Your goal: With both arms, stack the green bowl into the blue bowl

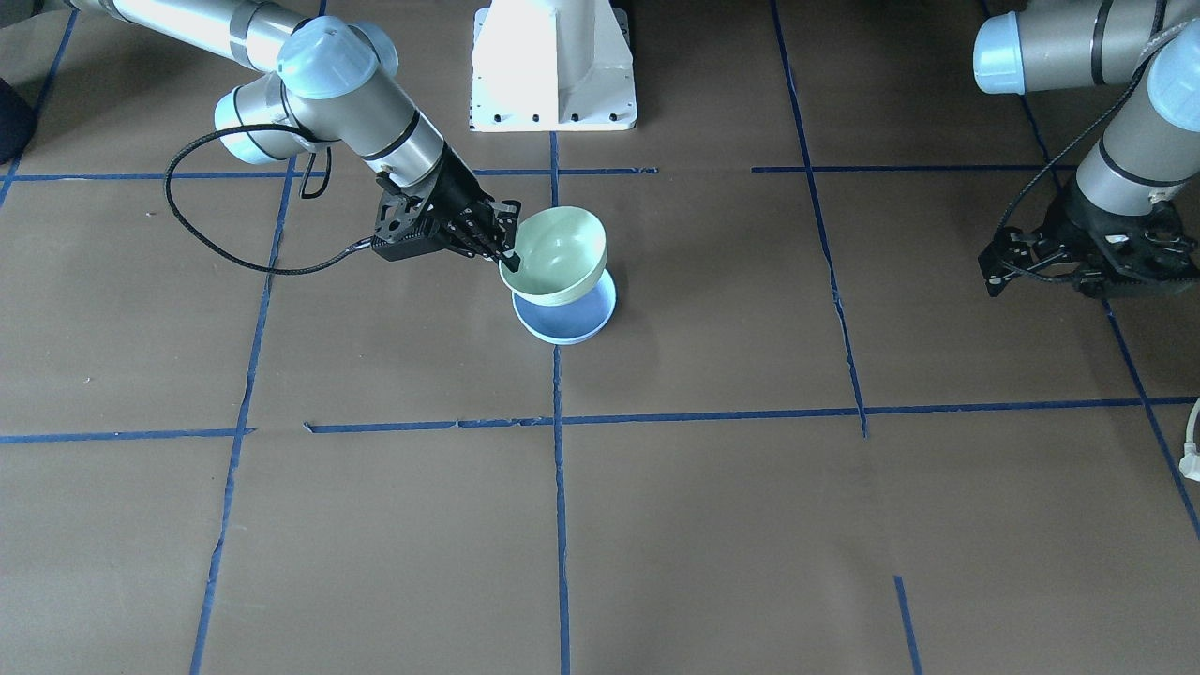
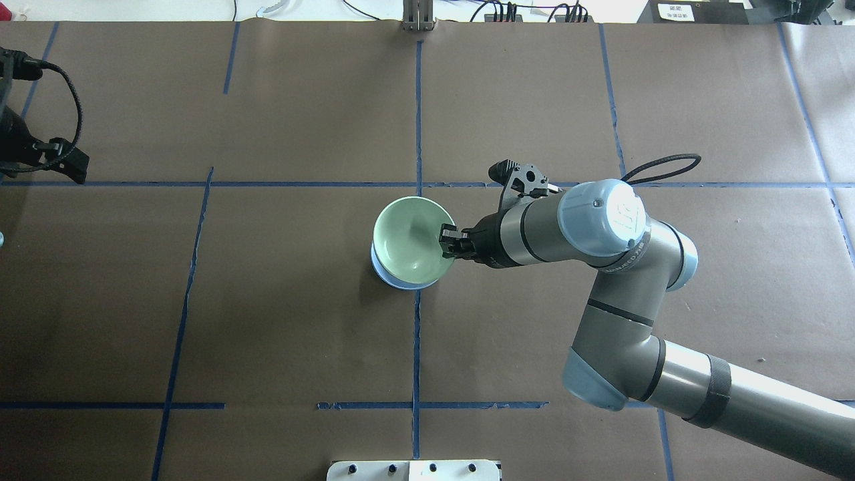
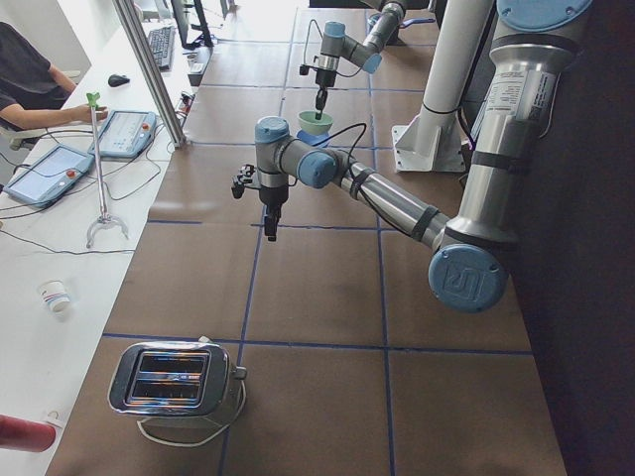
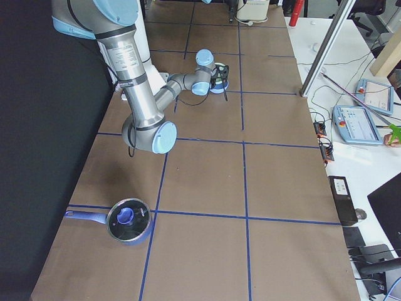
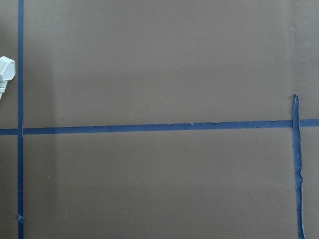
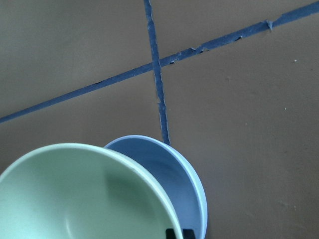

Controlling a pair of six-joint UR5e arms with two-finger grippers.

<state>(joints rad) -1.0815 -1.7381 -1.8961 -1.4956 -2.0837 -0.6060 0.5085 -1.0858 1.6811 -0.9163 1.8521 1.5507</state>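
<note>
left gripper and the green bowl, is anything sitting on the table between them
Nothing sits there: in the front-facing view the stretch from the left gripper to the green bowl is bare brown table crossed only by blue tape.

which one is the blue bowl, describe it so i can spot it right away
Find the white pedestal at the robot's edge of the table; just in front of it two small bowls sit one over the other. The blue bowl is the lower one, flat on the table. It is pale periwinkle and free, while the mint green bowl above it is tilted and held at the rim by the right gripper.
</note>
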